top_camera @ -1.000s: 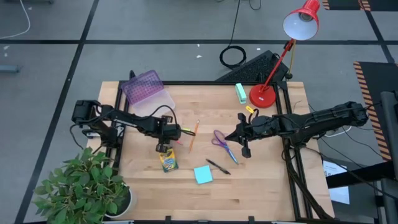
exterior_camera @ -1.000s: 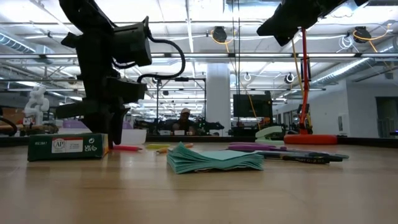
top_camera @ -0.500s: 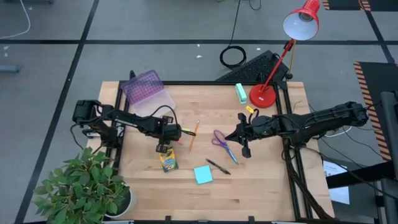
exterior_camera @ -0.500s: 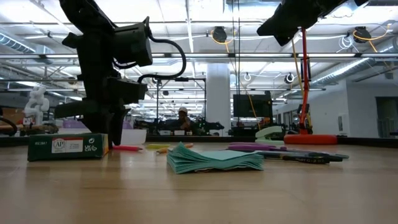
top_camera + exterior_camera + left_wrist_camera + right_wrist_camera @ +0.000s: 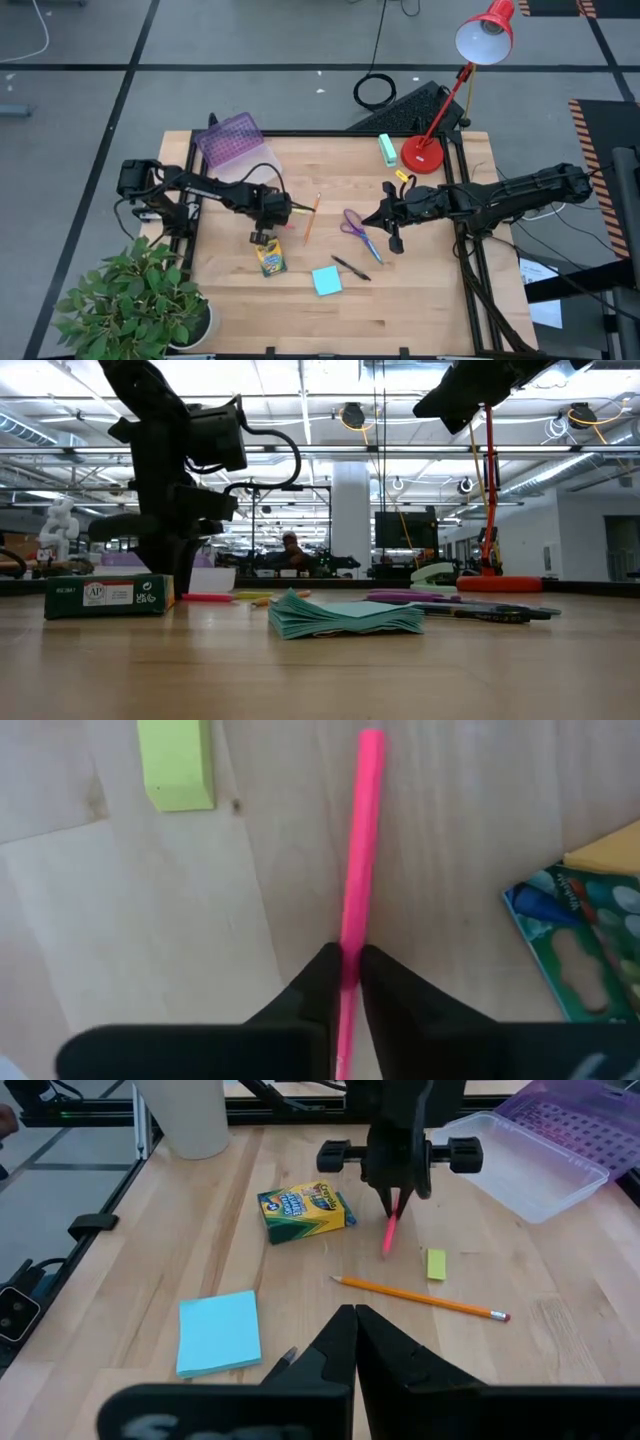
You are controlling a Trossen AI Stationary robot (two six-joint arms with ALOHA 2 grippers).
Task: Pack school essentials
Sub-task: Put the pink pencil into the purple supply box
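Observation:
The school essentials lie spread on the wooden table: a pink pen [image 5: 362, 840], a yellow eraser [image 5: 178, 765], a crayon box [image 5: 271, 258], an orange pencil [image 5: 311, 217], purple-handled scissors [image 5: 357, 229], a black pen [image 5: 351, 268] and a light-blue sticky-note pad [image 5: 325, 281]. My left gripper [image 5: 273, 217] stands over the pink pen, shut on it. My right gripper [image 5: 368, 219] hovers shut above the scissors, holding nothing. My left gripper pinches the pink pen between its two fingers [image 5: 322, 982], on the shaft [image 5: 350, 948] toward one end. The fingers come from above, pointing down, and lie across the pen. The pen's free end [image 5: 385, 1250] reaches toward the pencil, and the low view shows the pen [image 5: 205, 598] level on the table.
A purple case [image 5: 230, 139] with a clear tray [image 5: 252, 167] sits at the far left. A mint-green block [image 5: 387, 148] and a red lamp's base [image 5: 422, 153] stand at the far right. A potted plant [image 5: 135, 300] is at the near left corner.
My left gripper has shifted a little toward the table's right, closing on the pink pen, which still lies on the table.

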